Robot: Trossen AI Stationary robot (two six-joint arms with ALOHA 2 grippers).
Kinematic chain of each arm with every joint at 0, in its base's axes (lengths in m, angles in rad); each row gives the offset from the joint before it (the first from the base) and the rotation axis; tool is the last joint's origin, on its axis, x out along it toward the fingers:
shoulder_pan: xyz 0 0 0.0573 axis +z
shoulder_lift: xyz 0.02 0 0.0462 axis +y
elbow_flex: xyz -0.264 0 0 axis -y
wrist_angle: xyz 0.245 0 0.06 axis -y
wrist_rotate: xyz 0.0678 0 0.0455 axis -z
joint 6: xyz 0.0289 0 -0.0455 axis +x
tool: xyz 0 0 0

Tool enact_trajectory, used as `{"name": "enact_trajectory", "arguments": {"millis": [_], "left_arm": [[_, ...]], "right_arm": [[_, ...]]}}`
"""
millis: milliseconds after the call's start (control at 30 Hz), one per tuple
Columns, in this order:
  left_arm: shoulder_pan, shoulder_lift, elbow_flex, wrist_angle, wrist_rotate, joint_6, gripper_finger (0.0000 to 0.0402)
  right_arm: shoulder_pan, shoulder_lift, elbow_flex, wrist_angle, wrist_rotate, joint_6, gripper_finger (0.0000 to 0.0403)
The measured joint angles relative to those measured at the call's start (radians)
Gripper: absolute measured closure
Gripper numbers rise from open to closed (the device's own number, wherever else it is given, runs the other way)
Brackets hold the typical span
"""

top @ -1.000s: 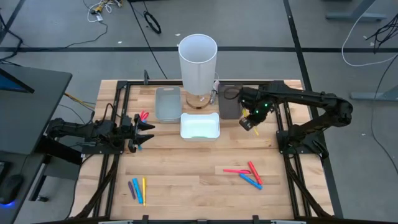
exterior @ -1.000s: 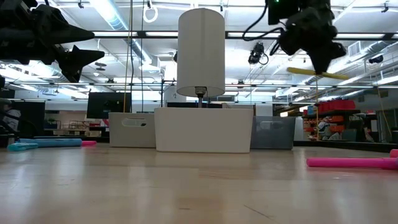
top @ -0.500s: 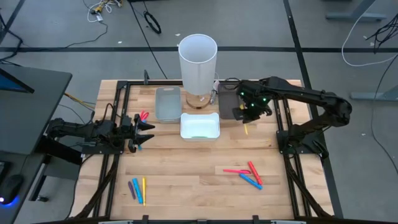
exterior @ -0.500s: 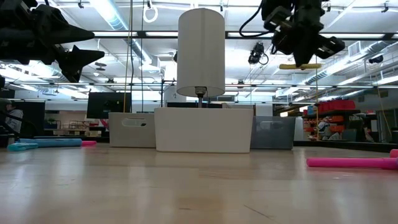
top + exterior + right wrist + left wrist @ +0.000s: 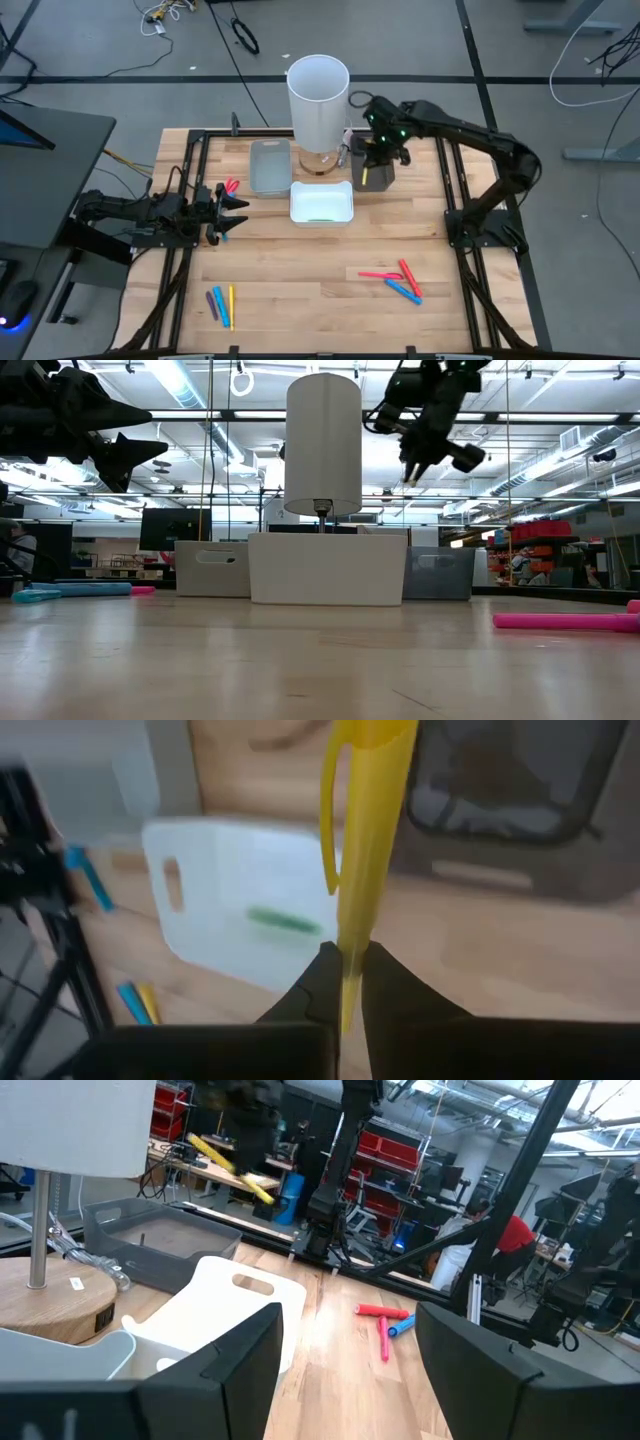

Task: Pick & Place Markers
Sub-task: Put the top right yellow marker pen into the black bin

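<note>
High view: my right gripper (image 5: 381,140) hangs above the dark tray (image 5: 372,176) at the far edge of the worktop (image 5: 300,290), pinching a yellow marker (image 5: 362,840) between pressed-together fingers; the tall white cylinder (image 5: 318,100) stands just beside it. Next along sits the white tray (image 5: 321,203) with a green marker (image 5: 283,922) inside, then the grey tray (image 5: 269,166). My left gripper (image 5: 232,213) waits with its fingers spread near the worktop's left side, close to a few markers (image 5: 229,187). A red, pink and blue cluster (image 5: 398,279) lies toward the right front, and another group (image 5: 221,303) near the left front edge; the boards between these groups are bare
</note>
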Motion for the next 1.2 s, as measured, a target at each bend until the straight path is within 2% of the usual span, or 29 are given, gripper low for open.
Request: {"name": "enact_trajectory", "arguments": {"millis": [333,467,667,933,1200], "left_arm": [[0.0,0.0,0.0,0.0,-0.004,0.0,0.0168],[0.0,0.0,0.0,0.0,-0.062,-0.001,0.0168],[0.0,0.0,0.0,0.0,-0.09,-0.018,0.0168],[0.0,0.0,0.0,-0.001,-0.027,-0.017,0.0168],[0.0,0.0,0.0,-0.002,-0.026,-0.015,0.0168]], "right_arm": [[-0.144,0.143,0.186,-0.096,-0.002,-0.117,0.0385],[-0.186,0.186,0.229,-0.133,-0.022,-0.164,0.0385],[-0.192,0.235,0.229,-0.151,-0.012,-0.216,0.0385],[-0.193,0.284,0.227,-0.149,0.036,-0.228,0.0385],[-0.192,0.29,0.112,-0.062,0.035,-0.217,0.0385]]}}
